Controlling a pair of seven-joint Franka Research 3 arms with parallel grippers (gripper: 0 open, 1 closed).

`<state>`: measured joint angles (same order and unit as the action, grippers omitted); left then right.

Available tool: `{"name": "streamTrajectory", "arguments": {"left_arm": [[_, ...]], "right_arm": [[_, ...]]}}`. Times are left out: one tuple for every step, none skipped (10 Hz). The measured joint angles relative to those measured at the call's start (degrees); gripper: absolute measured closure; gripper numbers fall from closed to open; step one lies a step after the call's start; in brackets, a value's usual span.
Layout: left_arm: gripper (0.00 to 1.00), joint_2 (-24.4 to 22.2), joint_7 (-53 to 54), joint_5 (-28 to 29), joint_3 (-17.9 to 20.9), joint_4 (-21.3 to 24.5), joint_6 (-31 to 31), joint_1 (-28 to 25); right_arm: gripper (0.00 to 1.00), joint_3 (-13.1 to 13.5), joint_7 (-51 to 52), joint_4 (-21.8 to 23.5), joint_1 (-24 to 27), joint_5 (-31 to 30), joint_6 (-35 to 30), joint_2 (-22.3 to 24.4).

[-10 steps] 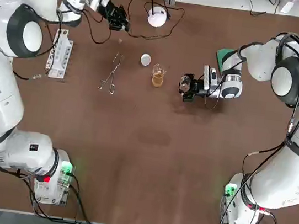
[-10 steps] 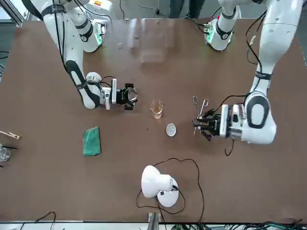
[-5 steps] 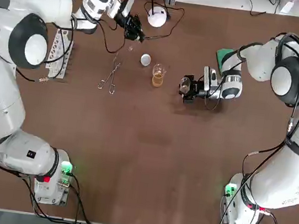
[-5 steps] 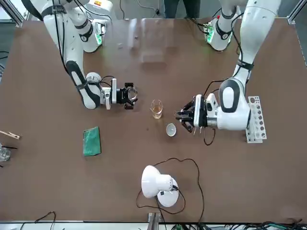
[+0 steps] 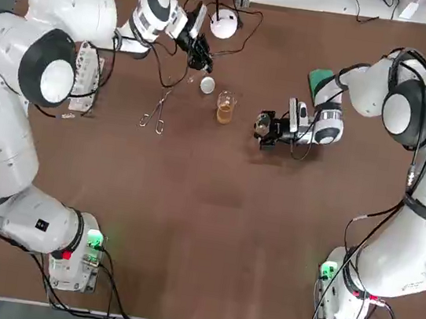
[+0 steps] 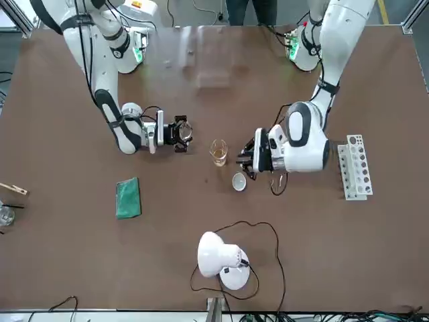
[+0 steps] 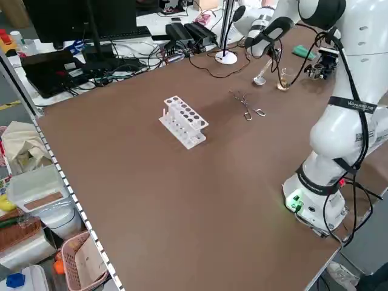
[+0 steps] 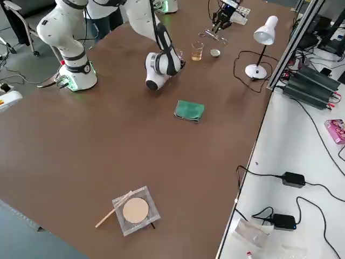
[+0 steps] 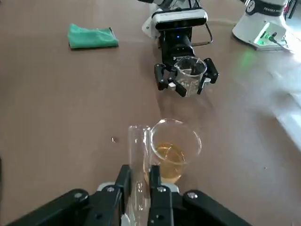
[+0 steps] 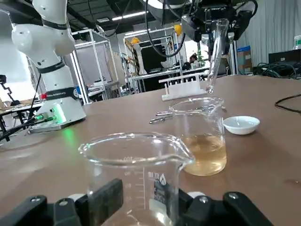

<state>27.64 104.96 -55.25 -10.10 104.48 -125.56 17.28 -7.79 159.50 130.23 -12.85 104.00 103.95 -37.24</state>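
The left tool (image 5: 199,51) is up in the air over the far side of the desk (image 5: 211,231). It is clenched on a thin glass test tube (image 9: 138,151). The right wrist view shows the test tube (image 10: 214,52) hanging almost straight up and down, with its low end off the desk. Near it stands a beaker with yellow liquid (image 5: 225,107), and just beside that lies a small white dish (image 5: 207,85).

The right tool (image 5: 265,127) is low by the desk, on the other side of the beaker with yellow liquid. It is grasping an empty beaker (image 10: 136,174), with one finger on each side of the glass. The empty beaker is near the beaker with yellow liquid, but the two do not touch.

Metal tongs (image 5: 157,108) lie flat on the desk, to the left of the small white dish. A white test tube rack (image 6: 353,166) stands farther out on the robot's left. A green cloth (image 6: 127,197) lies on the robot's right, past the right tool. A white lamp (image 6: 221,258) sits at the far edge of the desk.
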Motion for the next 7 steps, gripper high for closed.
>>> {"name": "streamTrajectory", "arguments": {"left_arm": [[0.79,-0.17,-3.85,3.12,0.01,-0.03,-0.71,1.02],[0.79,-0.52,-7.44,6.14,0.03,-0.13,-1.14,2.01],[0.79,-0.97,-10.51,8.12,0.05,-0.2,-1.45,3.11],[0.79,-1.34,-13.67,9.8,0.1,-0.2,-1.84,4.25],[0.79,-1.48,-17.27,12.29,0.17,-0.19,-2.4,5.39],[0.79,-1.5,-20.98,15.21,0.18,-0.19,-2.75,6.29],[0.79,-1.55,-24.29,18.31,0.22,-0.23,-2.96,6.79]], "right_arm": [[0.61,0.0,0.0,-0.21,0.0,-0.01,-0.05,-0.19],[0.61,0.0,0.0,-0.31,0.0,-0.05,-0.1,-0.3],[0.61,0.0,0.0,-0.39,0.0,-0.12,-0.28,-0.48],[0.61,-0.01,0.0,-0.5,-0.01,-0.15,-0.8,-0.78],[0.61,-0.01,0.0,-0.67,-0.01,-0.15,-1.24,-0.95],[0.61,0.0,0.0,-0.74,-0.01,-0.15,-1.28,-0.97],[0.61,0.0,0.0,-0.76,-0.01,-0.16,-1.29,-0.97]]}}
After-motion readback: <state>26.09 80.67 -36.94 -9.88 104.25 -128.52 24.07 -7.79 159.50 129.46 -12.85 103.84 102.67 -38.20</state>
